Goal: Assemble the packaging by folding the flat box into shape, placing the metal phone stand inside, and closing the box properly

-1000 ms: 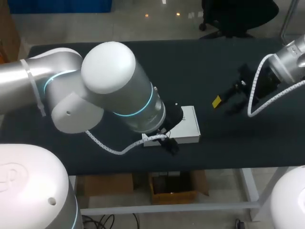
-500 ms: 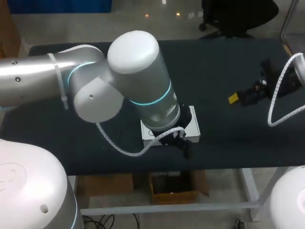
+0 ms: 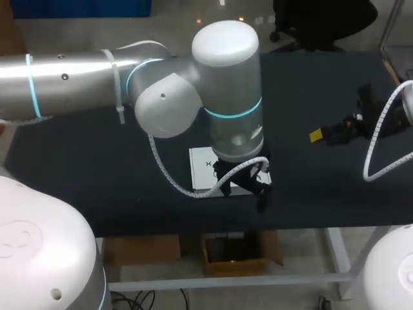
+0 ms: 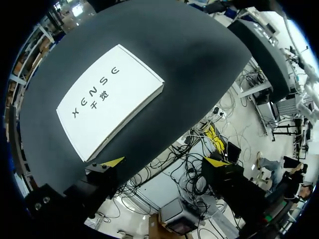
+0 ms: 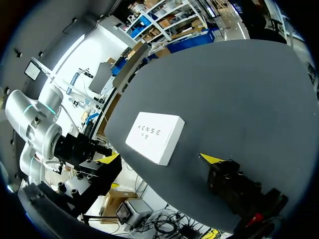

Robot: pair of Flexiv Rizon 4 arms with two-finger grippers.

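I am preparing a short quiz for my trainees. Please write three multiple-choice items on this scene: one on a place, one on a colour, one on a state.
1. Where does the white box lie?
A. on the table, nearer its front edge
B. on the floor under the table
C. at the table's far rear corner

2. What colour is the table's top?
A. white
B. black
C. yellow

3. In what state is the white box?
A. still a flat sheet
B. standing open, flaps up
C. folded into shape, top shut

Answers:
1 A, the head view shows it close to the front edge.
2 B, the surface is dark in every view.
3 C, the wrist views show side walls under a flat, shut top.
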